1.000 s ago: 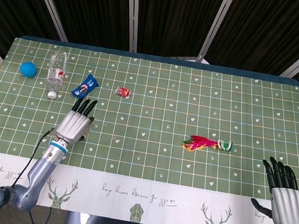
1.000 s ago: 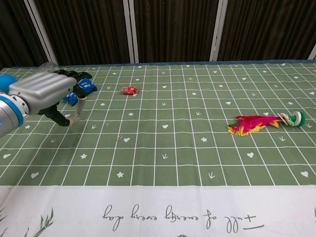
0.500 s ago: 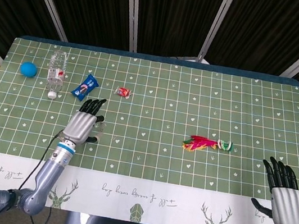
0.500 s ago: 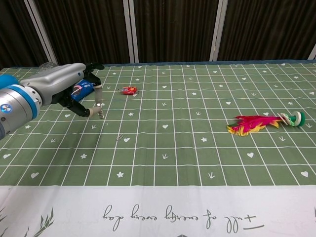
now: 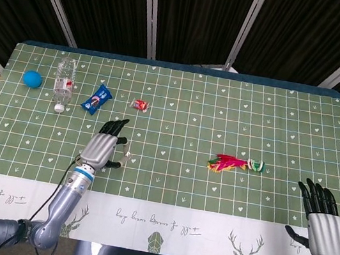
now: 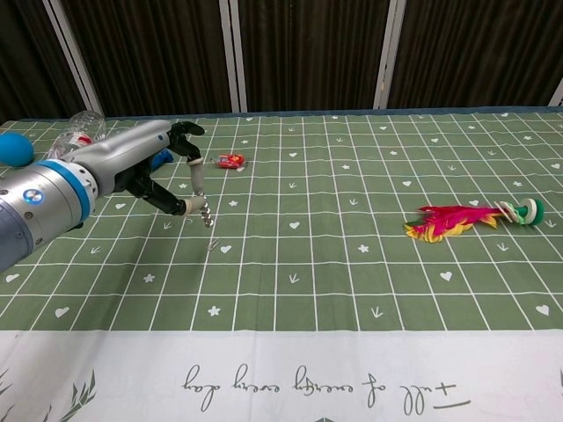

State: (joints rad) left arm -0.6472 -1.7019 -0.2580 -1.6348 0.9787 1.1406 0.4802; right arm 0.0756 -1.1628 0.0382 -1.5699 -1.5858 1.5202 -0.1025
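Observation:
My left hand [image 5: 106, 147] hovers over the green checked tablecloth [image 5: 175, 135] left of centre, thumb and index finger pinched together, holding a small silvery beaded thing; the chest view shows the left hand [image 6: 171, 169] with its thumb pointing down at the cloth. Nearest to it are a blue snack packet [image 5: 97, 100], partly hidden behind the hand in the chest view, and a small red wrapper [image 5: 139, 104] [image 6: 231, 161] further back. My right hand [image 5: 322, 214] hovers open near the front right corner, seen only in the head view, with nothing in it.
A clear plastic bottle [image 5: 64, 82] [image 6: 76, 133] lies at the back left beside a blue ball [image 5: 32, 78] [image 6: 13, 149]. A red and yellow feather shuttlecock [image 5: 233, 163] [image 6: 466, 217] lies right of centre. A white printed border [image 6: 290, 369] runs along the front edge.
My left hand has moved to the right, away from the blue packet, towards the table's middle, still holding the small silvery beaded thing. The right hand has not moved.

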